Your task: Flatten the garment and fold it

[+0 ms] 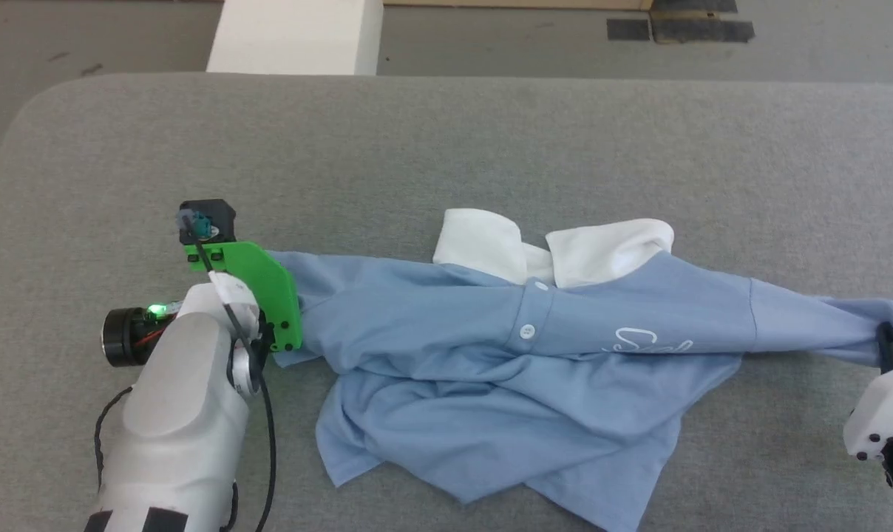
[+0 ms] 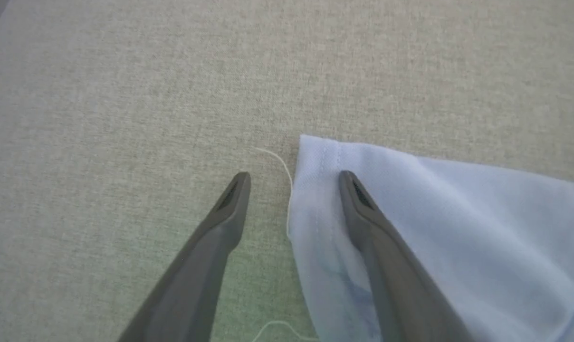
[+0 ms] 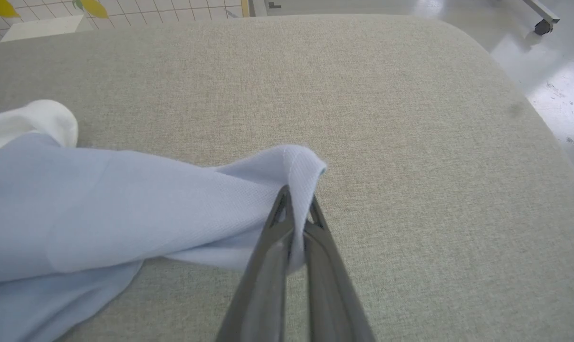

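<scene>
A light-blue garment [image 1: 491, 347] with a white collar [image 1: 609, 251] lies rumpled across the grey surface [image 1: 446, 148], its sleeves drawn out to either side. The right gripper [image 3: 296, 199] pinches one sleeve end [image 3: 291, 164] between its fingers. The left gripper [image 2: 294, 176] hangs with fingers wide apart, astride the other sleeve's hem [image 2: 315, 156].

Place: apparently a robot lab or test room.
Work surface: a wide table [image 1: 491, 148] covered in grey fabric, with rounded corners.
Floor: bare, scuffed grey floor [image 1: 823, 52] with dark tape patches [image 1: 701, 29].
Fixtures: a white block [image 1: 299, 37] beyond the table; a caster wheel [image 3: 542, 27] on a metal leg.
</scene>
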